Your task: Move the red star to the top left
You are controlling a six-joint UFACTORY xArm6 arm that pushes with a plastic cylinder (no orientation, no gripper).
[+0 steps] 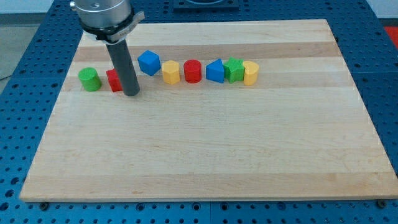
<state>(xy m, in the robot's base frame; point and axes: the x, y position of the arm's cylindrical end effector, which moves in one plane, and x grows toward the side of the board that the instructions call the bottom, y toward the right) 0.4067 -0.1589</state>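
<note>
The red star [114,80] lies at the view's left on the wooden board [211,149], partly hidden behind my rod. My tip [131,94] rests on the board, touching the star's right side. A green cylinder [89,79] sits just left of the star. To the right runs a row of blocks: a blue block [149,63], a yellow block [171,72], a red cylinder [193,71], a blue triangle [215,71], a green block [234,69] and a yellow block [250,73].
The board lies on a blue perforated table [37,56]. The arm's metal flange [102,15] hangs over the board's top left corner.
</note>
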